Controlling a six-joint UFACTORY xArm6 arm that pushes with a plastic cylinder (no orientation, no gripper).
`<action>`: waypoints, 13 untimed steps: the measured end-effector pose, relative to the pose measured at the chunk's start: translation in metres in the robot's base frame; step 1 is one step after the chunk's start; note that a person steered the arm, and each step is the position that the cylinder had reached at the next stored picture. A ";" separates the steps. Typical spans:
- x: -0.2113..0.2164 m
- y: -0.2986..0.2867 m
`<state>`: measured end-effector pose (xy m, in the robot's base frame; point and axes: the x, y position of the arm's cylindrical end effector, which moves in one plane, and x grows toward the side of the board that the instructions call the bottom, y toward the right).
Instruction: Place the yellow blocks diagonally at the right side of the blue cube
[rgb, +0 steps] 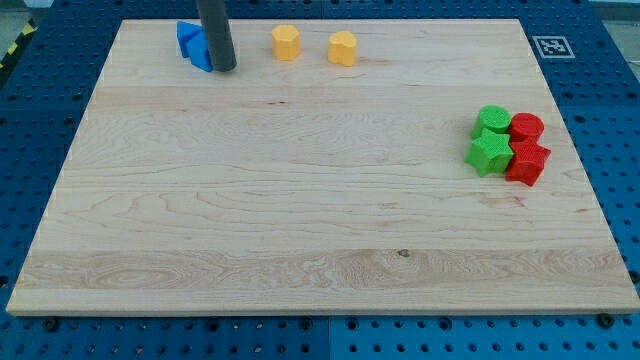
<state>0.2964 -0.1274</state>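
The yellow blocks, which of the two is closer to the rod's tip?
The yellow block on the view's left, nearest the blue blocks. My tip stands against those; the other yellow block lies farther toward the view's right.

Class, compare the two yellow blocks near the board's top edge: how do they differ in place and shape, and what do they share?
The left yellow block lies nearer the blue blocks and my tip; the right yellow block lies farther off. The left one sits slightly higher in the view than the right one. Their outlines differ slightly, though exact shapes are unclear. Both are yellow, similar in size, and untouched by the tip.
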 end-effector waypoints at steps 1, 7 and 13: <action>0.022 0.027; 0.039 0.184; -0.033 0.197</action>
<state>0.2635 0.0701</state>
